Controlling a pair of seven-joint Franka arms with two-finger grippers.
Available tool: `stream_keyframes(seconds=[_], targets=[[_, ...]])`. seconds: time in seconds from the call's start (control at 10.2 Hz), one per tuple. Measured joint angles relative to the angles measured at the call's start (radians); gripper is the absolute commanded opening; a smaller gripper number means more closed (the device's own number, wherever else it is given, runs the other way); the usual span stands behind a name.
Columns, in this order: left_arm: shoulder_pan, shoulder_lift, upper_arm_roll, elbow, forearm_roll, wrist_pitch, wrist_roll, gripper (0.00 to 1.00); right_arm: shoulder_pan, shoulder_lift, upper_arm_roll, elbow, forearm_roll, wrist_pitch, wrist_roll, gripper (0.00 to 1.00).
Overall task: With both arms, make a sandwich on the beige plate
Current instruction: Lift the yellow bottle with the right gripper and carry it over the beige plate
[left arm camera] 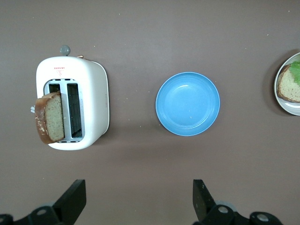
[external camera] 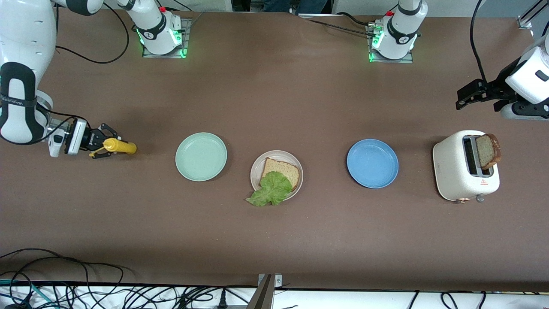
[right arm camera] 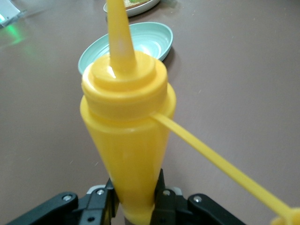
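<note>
On the brown table (external camera: 274,240) the beige plate (external camera: 297,169) sits between a mint green plate (external camera: 200,156) and a blue plate (external camera: 372,163), slightly nearer the front camera than either. On it lies one bread slice (external camera: 283,168) with a ruffled lettuce leaf (external camera: 270,190) resting over its nearer edge and spilling past the plate's rim onto the table. The second bread slice (external camera: 489,150) stands upright in a slot of the white toaster (external camera: 459,171), which sits toward the left arm's end of the table, beside the blue plate. The right gripper (external camera: 103,146) is low at the right arm's end of the table, beside the mint green plate, its fingers (right arm camera: 101,204) pressed against both sides of a yellow mustard bottle (external camera: 120,146), grasping it near its base; the bottle points its nozzle upward, its cap strap trailing off to one side. The left gripper (external camera: 474,94) waits in the air above the bare table near the toaster, its jaws spread wide with nothing between them
</note>
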Motion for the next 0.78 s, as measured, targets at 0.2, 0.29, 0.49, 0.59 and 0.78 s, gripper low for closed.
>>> stream_keyframes(seconds=[0.2, 0.29, 0.49, 0.59, 0.78], targets=[[0.0, 0.0, 0.0, 0.0, 0.0, 0.0, 0.0, 1.0, 0.087, -0.001, 0.001, 0.06, 0.0, 0.051, 0.112, 0.0], [0.0, 0.0, 0.0, 0.0, 0.0, 0.0, 0.0, 1.0, 0.127, -0.001, 0.001, 0.082, 0.0, 0.071, 0.169, 0.0], [0.0, 0.0, -0.001, 0.001, 0.0, 0.0, 0.0, 1.0, 0.194, -0.001, 0.0, 0.128, -0.001, 0.115, 0.273, 0.0], [0.0, 0.0, -0.001, 0.001, 0.0, 0.0, 0.0, 1.0, 0.225, -0.001, 0.0, 0.155, -0.009, 0.136, 0.327, 0.0], [0.0, 0.0, -0.001, 0.001, 0.0, 0.0, 0.0, 1.0, 0.288, -0.001, -0.001, 0.223, -0.064, 0.173, 0.465, 0.0]])
